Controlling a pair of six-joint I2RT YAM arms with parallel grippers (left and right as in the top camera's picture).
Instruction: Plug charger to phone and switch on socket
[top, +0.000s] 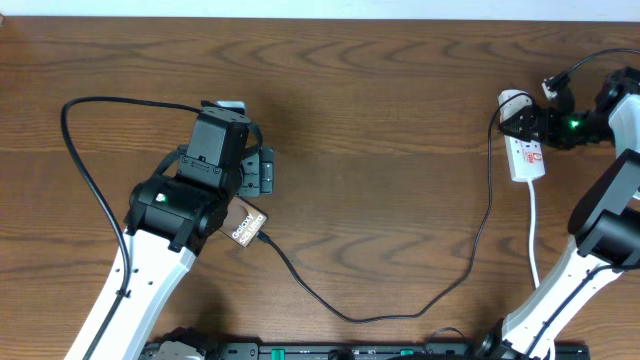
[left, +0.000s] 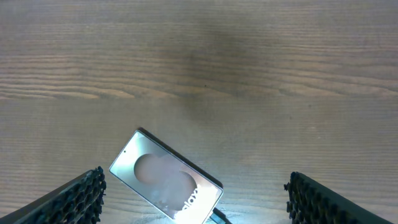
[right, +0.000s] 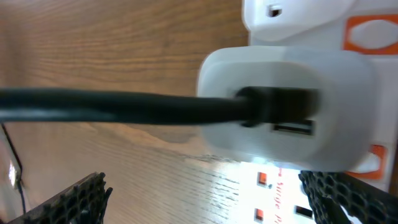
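Phone (top: 246, 222), dark brown with white lettering, lies tilted on the wooden bench (top: 380, 120) partly under the left arm (top: 150, 250), the charger (top: 400, 312) looping from its lower end across to the white socket (top: 528, 158) at far right. Left wrist view: left end effector (left: 196, 180) spread wide over the glare-washed phone (left: 163, 179). Right wrist view: right end effector (right: 204, 180) spread, charger (right: 124, 107) entering a white adapter (right: 336, 118) at the socket (right: 292, 15).

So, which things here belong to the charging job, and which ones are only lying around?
Belong to the job: phone, charger cable, white socket strip, white adapter sitting on it.
Only lying around: thick black robot cable on the left; dark rail along the near edge.
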